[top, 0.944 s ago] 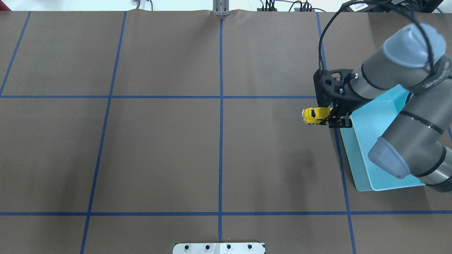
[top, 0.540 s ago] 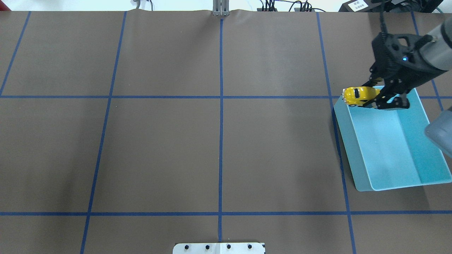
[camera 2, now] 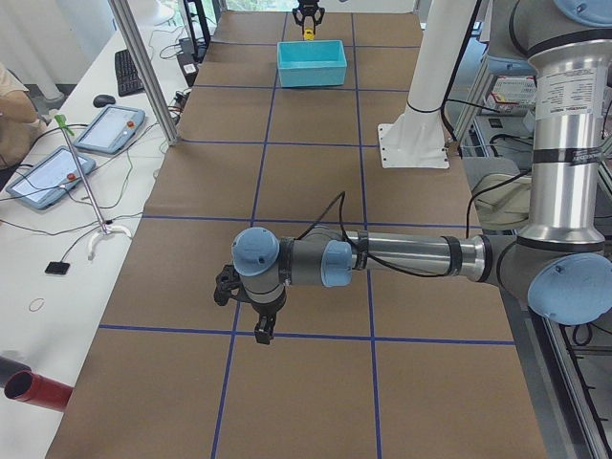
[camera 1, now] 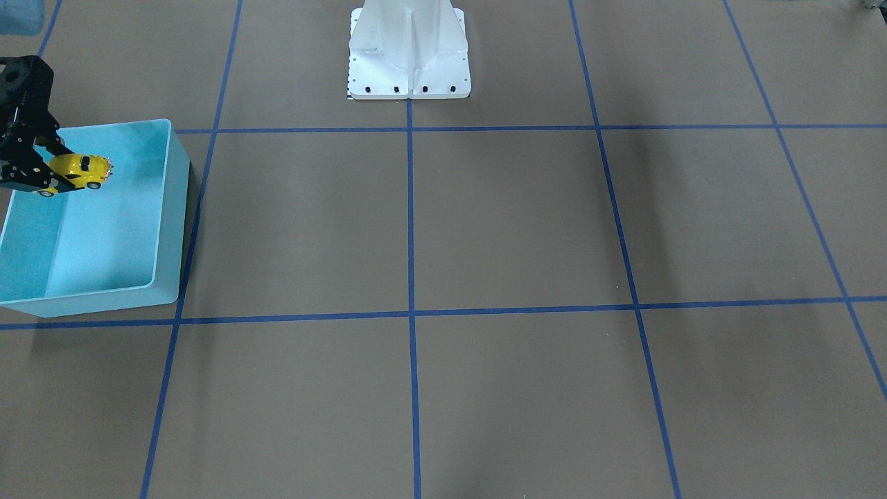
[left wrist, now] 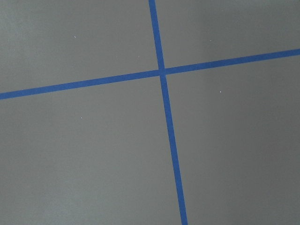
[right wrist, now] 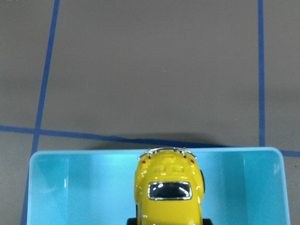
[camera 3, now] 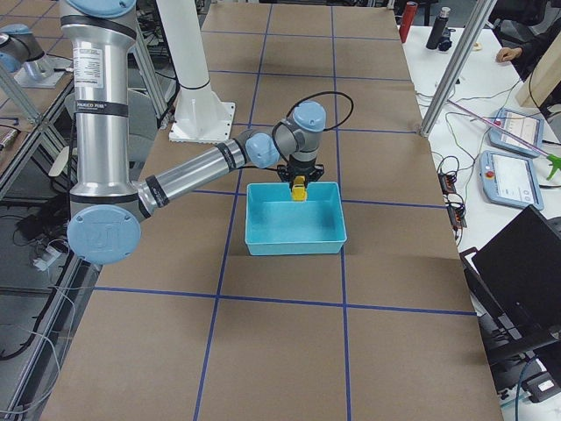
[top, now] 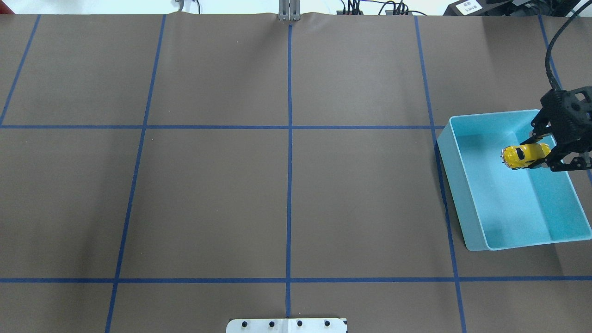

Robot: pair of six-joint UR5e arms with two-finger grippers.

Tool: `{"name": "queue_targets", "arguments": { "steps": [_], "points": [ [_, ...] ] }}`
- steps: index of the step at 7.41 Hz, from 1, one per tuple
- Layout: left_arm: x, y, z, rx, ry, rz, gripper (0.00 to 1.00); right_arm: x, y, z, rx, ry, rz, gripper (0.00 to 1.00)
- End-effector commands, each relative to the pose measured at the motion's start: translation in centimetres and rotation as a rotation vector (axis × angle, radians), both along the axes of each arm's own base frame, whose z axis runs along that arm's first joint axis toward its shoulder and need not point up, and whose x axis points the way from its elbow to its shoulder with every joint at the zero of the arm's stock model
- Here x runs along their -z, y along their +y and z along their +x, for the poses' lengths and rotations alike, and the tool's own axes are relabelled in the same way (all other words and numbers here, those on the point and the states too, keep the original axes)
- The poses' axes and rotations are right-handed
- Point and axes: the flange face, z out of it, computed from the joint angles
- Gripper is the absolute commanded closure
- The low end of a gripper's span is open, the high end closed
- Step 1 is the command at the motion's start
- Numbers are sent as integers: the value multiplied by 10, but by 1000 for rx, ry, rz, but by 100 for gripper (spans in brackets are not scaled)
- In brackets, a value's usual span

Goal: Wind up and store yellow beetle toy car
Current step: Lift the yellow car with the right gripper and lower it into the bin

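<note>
The yellow beetle toy car (top: 525, 156) is held in my right gripper (top: 545, 156), which is shut on its rear. The car hangs above the far part of the light blue bin (top: 508, 208), apart from the bin floor. In the front-facing view the car (camera 1: 76, 170) sits over the bin (camera 1: 104, 242) near its robot-side end. The right wrist view shows the car (right wrist: 168, 192) from above, with the bin (right wrist: 84, 187) below it. My left gripper (camera 2: 263, 330) shows only in the exterior left view, low over the table; I cannot tell whether it is open or shut.
Brown table cover with blue tape grid lines (top: 289, 138). The white robot base (camera 1: 409, 52) stands at the table's middle edge. The bin lies near the table's right end (camera 3: 294, 228). Tablets and cables lie on the side bench (camera 2: 105, 129).
My right gripper has carried the car rightward, from beside the bin's left wall to above the bin's inside. The arm has swung out of the overhead view.
</note>
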Motion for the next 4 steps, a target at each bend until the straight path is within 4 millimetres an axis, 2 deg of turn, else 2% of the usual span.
{"name": "queue_targets", "arguments": {
  "steps": [1,2,4],
  "points": [
    [0,0,0,0,0,0,0,-72,-7,-23,40,37,-39,100],
    [0,0,0,0,0,0,0,-88,-7,-34,56,63,-54,100],
    [1,0,0,0,2,2,0,-104,-7,-53,78,91,-51,100]
  ]
}}
